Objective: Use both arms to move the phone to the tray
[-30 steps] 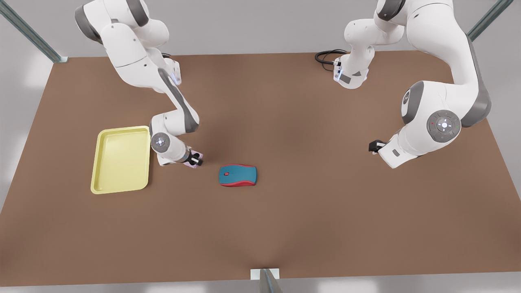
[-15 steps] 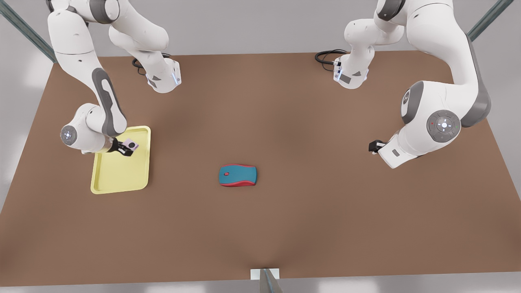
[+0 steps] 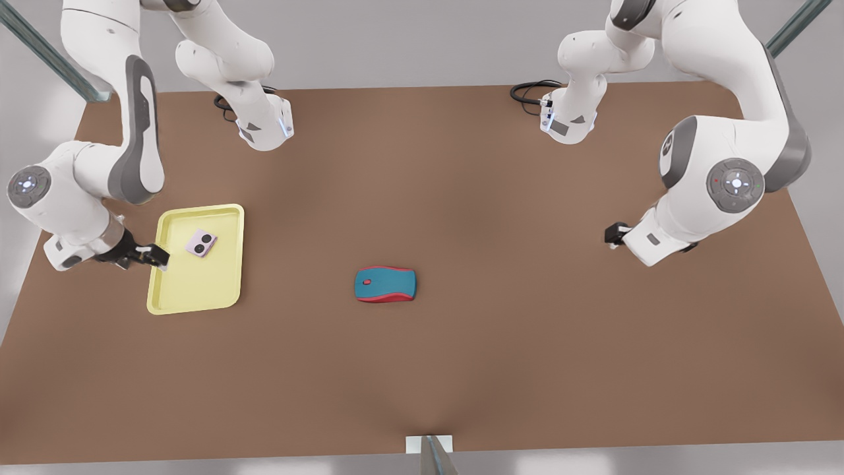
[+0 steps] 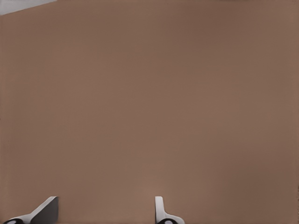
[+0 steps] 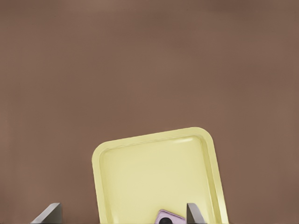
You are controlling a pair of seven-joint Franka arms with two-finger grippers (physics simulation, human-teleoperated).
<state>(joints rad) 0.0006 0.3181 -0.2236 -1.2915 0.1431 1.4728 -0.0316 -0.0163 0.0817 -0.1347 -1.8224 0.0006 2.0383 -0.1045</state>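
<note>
The pale pink phone lies flat inside the yellow tray, lenses up, in the half nearer the table's back. My right gripper hovers open over the tray's rim on the front view's left, apart from the phone. In the right wrist view its fingers are spread wide with nothing between them, and the tray and an edge of the phone lie beyond them. My left gripper waits open above bare table at the front view's right; in its wrist view the left gripper holds nothing.
A teal-and-red mouse sits mid-table, to the front view's right of the tray. A black cable coils at the back edge by an arm base. Brown tabletop stretches wide in front.
The right gripper carried the phone from beside the mouse over the tray, let it go there, and drew back towards the front view's left. The left arm shifted slightly.
</note>
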